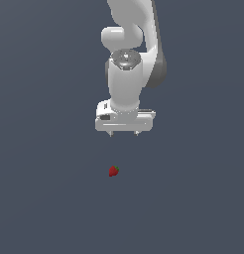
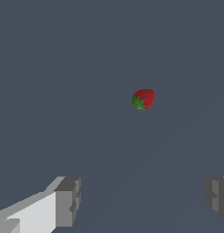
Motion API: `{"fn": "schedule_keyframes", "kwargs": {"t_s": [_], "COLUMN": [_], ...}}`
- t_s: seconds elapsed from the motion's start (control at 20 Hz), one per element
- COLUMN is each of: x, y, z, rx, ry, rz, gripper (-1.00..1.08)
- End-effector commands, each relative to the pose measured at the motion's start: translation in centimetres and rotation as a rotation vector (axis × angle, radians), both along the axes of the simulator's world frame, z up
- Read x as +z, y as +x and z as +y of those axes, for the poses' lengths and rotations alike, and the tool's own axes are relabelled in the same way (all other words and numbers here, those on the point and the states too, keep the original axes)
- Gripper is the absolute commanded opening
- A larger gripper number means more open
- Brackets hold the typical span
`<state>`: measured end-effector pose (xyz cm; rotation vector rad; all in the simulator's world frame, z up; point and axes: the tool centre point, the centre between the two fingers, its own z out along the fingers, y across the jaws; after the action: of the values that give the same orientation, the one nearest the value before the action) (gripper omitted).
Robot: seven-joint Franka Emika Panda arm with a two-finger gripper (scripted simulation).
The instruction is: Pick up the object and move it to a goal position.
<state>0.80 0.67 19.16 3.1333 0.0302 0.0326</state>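
Two grey finger pads (image 2: 67,202) fill the near corners of the wrist view, one on a white finger body, the other only partly in frame; they stand far apart with bare floor between them, so the gripper (image 2: 143,200) is spread wide and pinches nothing. Beyond the pads, apart from both, the strawberry (image 2: 143,99) lies on the dark blue-grey floor (image 2: 63,91), its red body turned so the small green leafy top faces the pad on the white finger.

Seen from the exterior view, the white arm (image 1: 125,74) comes down from the top edge, its wrist pointing straight at the floor. The gripper (image 1: 124,134) hangs at its end, with two short fingertips (image 1: 112,134) showing under the broad white hand, well separated. The strawberry (image 1: 113,171) sits lower in this view, under the gripper and slightly toward the exterior view's left, clearly apart from the fingertips. It is tiny beside the hand. Its green top is just visible here. No floor edges or corners show in either view.
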Motion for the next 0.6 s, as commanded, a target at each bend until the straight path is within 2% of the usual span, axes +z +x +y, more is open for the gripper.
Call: {"fn": "schedule_keyframes", "kwargs": {"t_s": [0.0, 0.55], "x": [0.0, 0.8], "y": [0.0, 0.1], "z": [0.0, 1.4], "rx": [0.000, 0.026], "ry": [0.000, 0.002], "rz": [0.000, -0.020], "gripper": [1.00, 1.00]}}
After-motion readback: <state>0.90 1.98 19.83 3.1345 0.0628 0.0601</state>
